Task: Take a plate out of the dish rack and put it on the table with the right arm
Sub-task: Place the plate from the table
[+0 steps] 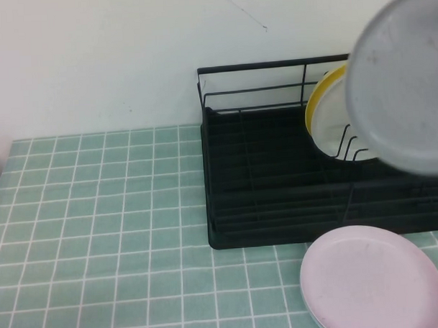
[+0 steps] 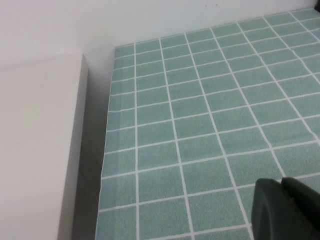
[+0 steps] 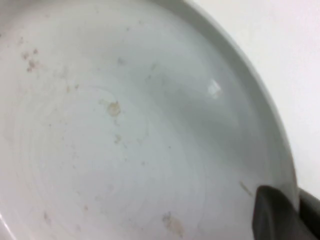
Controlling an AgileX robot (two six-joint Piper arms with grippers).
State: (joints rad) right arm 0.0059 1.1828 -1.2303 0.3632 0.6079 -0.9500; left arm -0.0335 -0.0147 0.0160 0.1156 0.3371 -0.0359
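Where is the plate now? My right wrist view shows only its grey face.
Observer: The plate is in the air over the dish rack's right end, with the right gripper shut on its rim.
Operator: Anything on the table in front?
Observer: A pink plate lies on the table before the rack's right end.
Operator: And the left gripper?
Observer: The left gripper hangs over tiles near a table edge.

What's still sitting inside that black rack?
The dish rack holds a white plate with a yellow plate behind it, standing in the wire loops. The lifted grey plate, shut in the right gripper, hides whatever stands further right.
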